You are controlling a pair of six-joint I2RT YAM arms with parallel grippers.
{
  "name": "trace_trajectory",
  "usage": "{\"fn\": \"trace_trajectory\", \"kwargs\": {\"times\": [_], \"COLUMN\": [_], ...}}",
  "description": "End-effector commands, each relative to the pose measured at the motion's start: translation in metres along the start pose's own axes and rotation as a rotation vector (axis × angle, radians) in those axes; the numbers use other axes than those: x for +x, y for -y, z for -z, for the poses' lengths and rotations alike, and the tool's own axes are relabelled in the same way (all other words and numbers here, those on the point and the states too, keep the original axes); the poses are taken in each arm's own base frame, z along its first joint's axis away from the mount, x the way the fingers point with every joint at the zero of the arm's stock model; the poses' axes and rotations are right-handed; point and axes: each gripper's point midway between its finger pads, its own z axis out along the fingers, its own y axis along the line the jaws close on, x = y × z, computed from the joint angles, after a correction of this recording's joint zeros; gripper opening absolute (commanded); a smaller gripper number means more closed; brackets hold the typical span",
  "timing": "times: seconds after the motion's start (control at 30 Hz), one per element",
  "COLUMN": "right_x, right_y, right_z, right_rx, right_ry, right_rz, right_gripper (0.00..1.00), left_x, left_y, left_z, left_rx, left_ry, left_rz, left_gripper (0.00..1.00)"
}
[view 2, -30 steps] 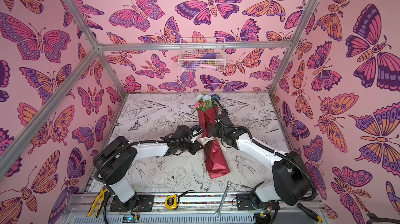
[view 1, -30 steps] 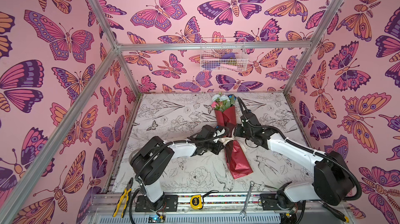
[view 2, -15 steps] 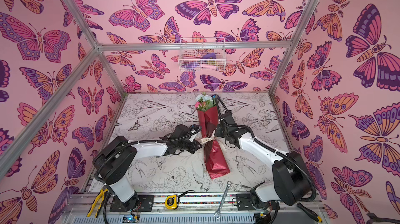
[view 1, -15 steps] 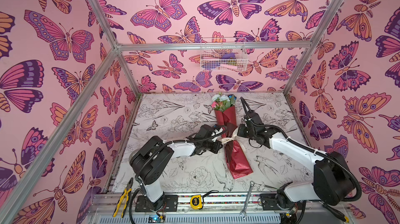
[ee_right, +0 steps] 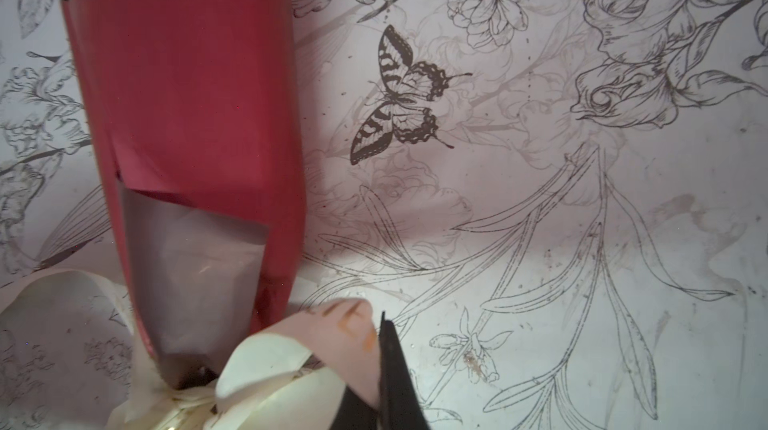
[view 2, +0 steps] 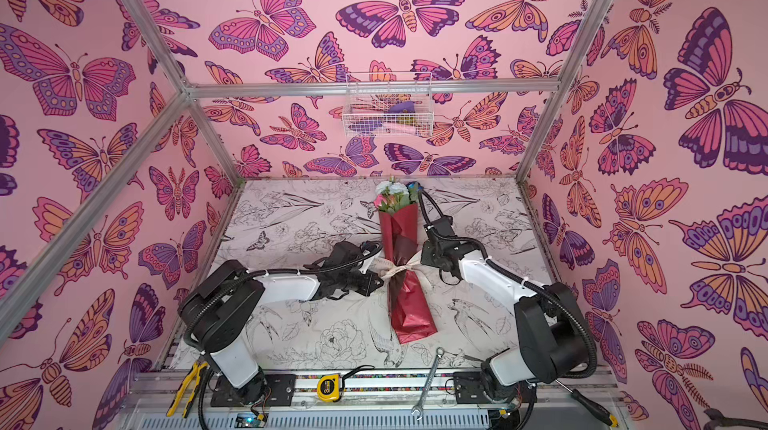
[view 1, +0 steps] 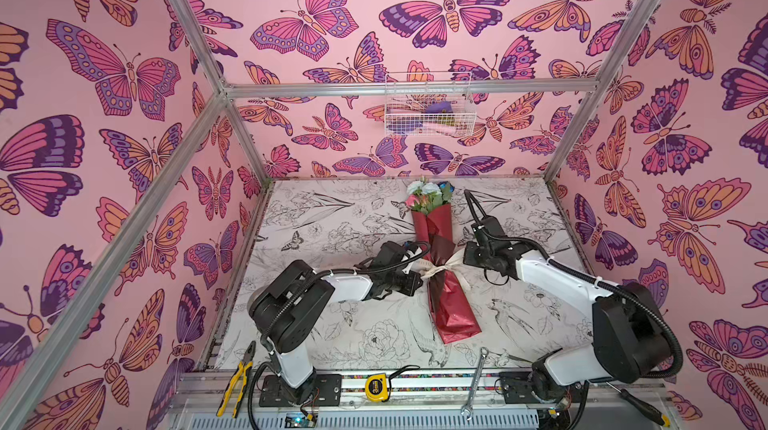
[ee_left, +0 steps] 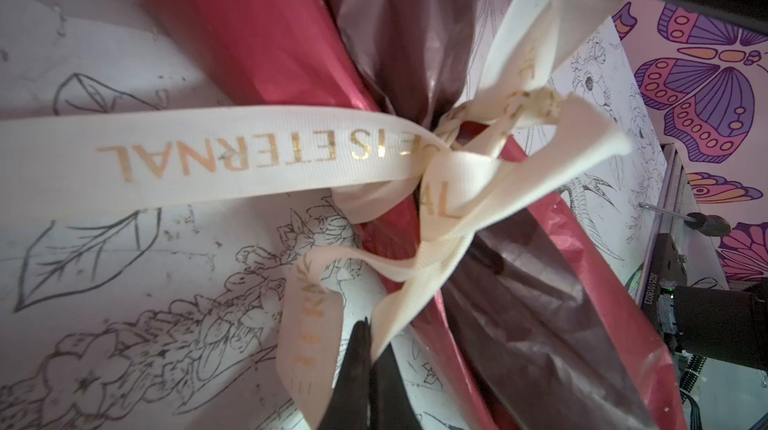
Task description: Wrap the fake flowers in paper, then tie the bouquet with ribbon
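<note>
Top views both show my bouquet [view 1: 453, 307] flat on the table [view 1: 332, 220], flowers pointing away from me, ribbon [view 1: 436, 271] across its middle. My left gripper [view 1: 419, 277] and right gripper [view 1: 466, 257] sit one each side, both pinched tight on ribbon ends, the left nearer the knot, so I'd pull sideways.

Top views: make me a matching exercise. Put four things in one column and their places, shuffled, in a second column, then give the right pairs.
Things
1. yellow-handled metal pliers
2. white wire basket
3. cream fabric ribbon with gold lettering
4. round yellow tape measure

Places
A. hanging on the butterfly-print back wall
B. middle of the metal front rail
C. knotted around the bouquet of fake flowers in glossy dark red paper
D. left end of the front rail

Pairs: 1-D, 2-A, 3-C, 4-B
</note>
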Motion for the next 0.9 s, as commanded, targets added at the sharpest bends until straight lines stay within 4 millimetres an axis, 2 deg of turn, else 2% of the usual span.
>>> {"fn": "trace_trajectory", "kwargs": {"times": [0.0,0.2,0.33,0.73,0.87], "right_x": [0.000,-0.002,-0.007,-0.018,-0.016], "right_y": [0.013,0.027,0.028,0.041,0.039], "right_z": [-0.008,-0.026,-0.032,-0.029,-0.032], "right_rx": [0.061,0.145,0.152,0.216,0.196], "right_ry": [-0.021,-0.066,-0.070,-0.068,-0.080], "right_rz": [0.032,0.057,0.058,0.063,0.062], "right_gripper": [0.00,0.00,0.00,0.00,0.00], "left_x": [0.014,0.019,0.020,0.019,0.016], "left_y": [-0.010,-0.023,-0.027,-0.049,-0.046], "left_z": [-0.004,-0.004,-0.003,0.013,0.014], "left_rx": [-0.013,-0.041,-0.052,-0.139,-0.123], "left_ry": [-0.033,-0.038,-0.038,0.017,0.017], "left_rz": [0.043,0.098,0.109,0.207,0.197], "left_gripper": [0.00,0.00,0.00,0.00,0.00]}}
